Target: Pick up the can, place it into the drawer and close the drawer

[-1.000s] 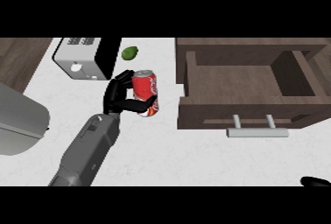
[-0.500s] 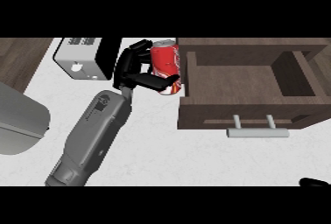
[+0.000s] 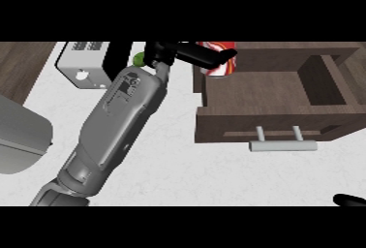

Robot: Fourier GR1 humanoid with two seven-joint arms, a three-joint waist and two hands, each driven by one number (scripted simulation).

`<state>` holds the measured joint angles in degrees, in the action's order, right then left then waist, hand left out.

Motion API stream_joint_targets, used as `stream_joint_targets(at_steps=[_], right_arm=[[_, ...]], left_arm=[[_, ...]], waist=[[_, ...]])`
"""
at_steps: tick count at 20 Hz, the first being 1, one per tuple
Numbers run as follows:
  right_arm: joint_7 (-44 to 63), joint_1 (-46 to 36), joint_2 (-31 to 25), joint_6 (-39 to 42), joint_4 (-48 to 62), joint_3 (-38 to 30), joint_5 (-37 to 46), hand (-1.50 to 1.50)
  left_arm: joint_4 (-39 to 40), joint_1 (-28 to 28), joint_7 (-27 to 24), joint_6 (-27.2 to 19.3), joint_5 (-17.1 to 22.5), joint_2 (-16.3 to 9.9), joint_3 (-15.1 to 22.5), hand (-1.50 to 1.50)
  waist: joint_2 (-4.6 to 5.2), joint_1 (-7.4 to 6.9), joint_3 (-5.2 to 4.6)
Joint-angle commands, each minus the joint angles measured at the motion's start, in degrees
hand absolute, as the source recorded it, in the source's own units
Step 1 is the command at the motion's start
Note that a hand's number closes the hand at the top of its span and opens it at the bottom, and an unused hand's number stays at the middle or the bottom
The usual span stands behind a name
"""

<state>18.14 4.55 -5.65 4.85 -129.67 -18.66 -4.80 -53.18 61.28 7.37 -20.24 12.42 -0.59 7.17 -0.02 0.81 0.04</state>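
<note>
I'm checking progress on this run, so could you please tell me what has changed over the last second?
The left hand, curled round the red can, has carried it up and to the right, from the counter beside the toaster to the back left corner of the open drawer. The can has not been let go. The drawer is open as before, the toaster and the green fruit have not moved, and the right hand shows at the lower right edge.

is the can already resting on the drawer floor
No, the can is held in the left hand at the open drawer's back left corner, above the rim.
</note>
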Motion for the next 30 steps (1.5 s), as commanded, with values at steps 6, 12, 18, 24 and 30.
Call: stream_joint_targets(at_steps=[6,12,18,24,30], right_arm=[[0.6,-0.8,-0.8,0.7,0.5,-0.2,-1.0,-1.50],[2.3,-3.9,-0.6,-1.3,0.2,1.5,1.3,-1.50],[0.5,-3.2,-2.3,0.7,1.7,-1.7,-2.2,-1.50],[2.8,-6.4,-1.1,-1.3,1.0,2.6,1.0,-1.50],[1.5,-4.7,-2.7,0.7,1.4,-0.9,-2.5,-1.50]], left_arm=[[12.1,15.4,3.5,-1.6,1.1,0.6,-1.5,1.50],[20.0,23.5,3.5,-4.8,5.8,0.6,2.2,1.50],[25.2,25.5,1.0,-7.0,9.7,0.6,6.8,1.50],[31.4,30.4,-0.2,-9.2,11.5,0.6,8.2,1.50],[34.4,30.5,-2.3,-14.6,12.8,0.6,10.0,-1.50]], waist=[[0.38,1.13,0.02],[0.64,2.17,0.04],[0.71,3.02,0.10],[1.35,4.06,0.13],[1.27,4.83,0.20]])
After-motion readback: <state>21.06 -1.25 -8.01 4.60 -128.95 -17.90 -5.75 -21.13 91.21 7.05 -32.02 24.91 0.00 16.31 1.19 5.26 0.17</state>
